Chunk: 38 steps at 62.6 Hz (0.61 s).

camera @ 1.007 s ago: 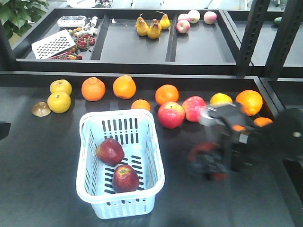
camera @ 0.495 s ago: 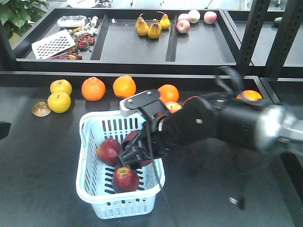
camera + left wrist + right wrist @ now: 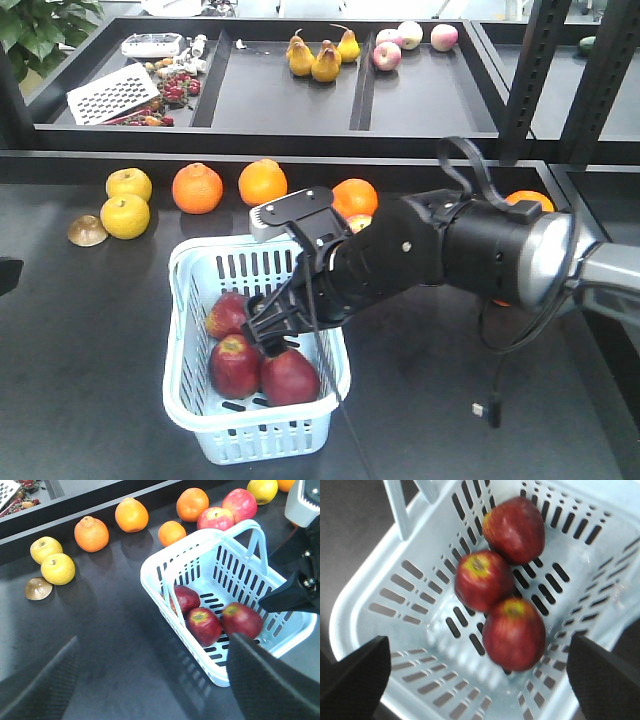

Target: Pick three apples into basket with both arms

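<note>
With all three dark red apples lying in the basket and the right claw spread empty above (left claw likewise apart), lift straight up, clearing rim and handles.

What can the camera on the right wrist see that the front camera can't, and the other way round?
Only the right wrist view looks straight down into the basket, showing the slotted floor and the yellowish stem ends of two of the three apples, with the right gripper open above them.

Only the front view shows the right arm, the oranges, the yellow fruit, the pears and the grater behind.

Both show the three dark red apples inside the pale basket.
</note>
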Available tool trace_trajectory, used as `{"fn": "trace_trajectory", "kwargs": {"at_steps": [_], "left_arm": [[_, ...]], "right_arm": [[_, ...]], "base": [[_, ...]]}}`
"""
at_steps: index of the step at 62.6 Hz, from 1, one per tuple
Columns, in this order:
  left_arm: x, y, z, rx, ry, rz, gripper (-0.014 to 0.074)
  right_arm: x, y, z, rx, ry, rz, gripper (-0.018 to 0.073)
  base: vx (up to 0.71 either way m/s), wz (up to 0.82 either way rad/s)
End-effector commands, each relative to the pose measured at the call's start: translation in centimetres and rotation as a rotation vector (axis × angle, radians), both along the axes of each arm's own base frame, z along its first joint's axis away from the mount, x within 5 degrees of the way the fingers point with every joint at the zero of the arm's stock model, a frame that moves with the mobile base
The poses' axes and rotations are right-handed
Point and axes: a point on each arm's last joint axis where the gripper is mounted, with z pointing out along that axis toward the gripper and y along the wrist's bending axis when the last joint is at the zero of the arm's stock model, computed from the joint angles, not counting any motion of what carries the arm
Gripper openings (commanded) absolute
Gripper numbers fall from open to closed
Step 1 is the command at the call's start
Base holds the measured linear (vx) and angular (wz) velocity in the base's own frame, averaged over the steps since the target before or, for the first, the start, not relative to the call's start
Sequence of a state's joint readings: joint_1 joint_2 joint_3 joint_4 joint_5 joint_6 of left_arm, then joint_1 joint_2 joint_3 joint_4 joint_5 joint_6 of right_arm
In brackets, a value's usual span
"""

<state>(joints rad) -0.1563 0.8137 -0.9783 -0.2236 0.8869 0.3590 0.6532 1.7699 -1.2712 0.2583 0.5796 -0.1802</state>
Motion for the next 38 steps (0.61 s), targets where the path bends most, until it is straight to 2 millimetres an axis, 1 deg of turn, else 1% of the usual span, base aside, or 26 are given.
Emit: {"fn": "trace_trajectory", "kwargs": {"at_steps": [1, 10, 14, 20, 26, 29, 33, 38], "left_arm": [[0.1, 0.0, 1.3, -0.039, -0.082, 0.013, 0.0565], [0.1, 0.0, 1.3, -0.039, -0.082, 0.013, 0.0565], [0.1, 0.0, 1.3, -0.039, -0.082, 0.013, 0.0565], [0.1, 0.0, 1.3, -0.039, -0.082, 0.013, 0.0565], [0.1, 0.0, 1.3, -0.039, -0.082, 0.013, 0.0565], [0.1, 0.0, 1.3, -0.039, -0.082, 0.013, 0.0565], [0.1, 0.0, 1.3, -0.039, -0.082, 0.013, 0.0565], [0.1, 0.0, 1.3, -0.039, -0.082, 0.013, 0.0565]], "right_arm": [[0.5, -1.5, 3.6, 0.051, -0.079, -0.045, 0.0652], [0.7, -4.9, 5.4, 0.015, -0.086, -0.107, 0.0612], [0.6, -6.8, 6.2, 0.001, -0.09, -0.141, 0.0604], [0.1, -10.5, 7.4, -0.013, -0.104, -0.216, 0.0602], [-1.3, -14.6, 8.3, -0.029, -0.11, -0.312, 0.0599], [-2.0, -16.2, 8.7, -0.038, -0.112, -0.354, 0.0598], [-3.4, -18.7, 9.3, -0.056, -0.111, -0.421, 0.0594], [-5.2, -21.3, 10.1, -0.066, -0.117, -0.505, 0.0594]], "base": [[0.0, 0.0], [0.0, 0.0], [0.0, 0.0], [0.0, 0.0], [0.0, 0.0], [0.0, 0.0], [0.0, 0.0], [0.0, 0.0]]}}
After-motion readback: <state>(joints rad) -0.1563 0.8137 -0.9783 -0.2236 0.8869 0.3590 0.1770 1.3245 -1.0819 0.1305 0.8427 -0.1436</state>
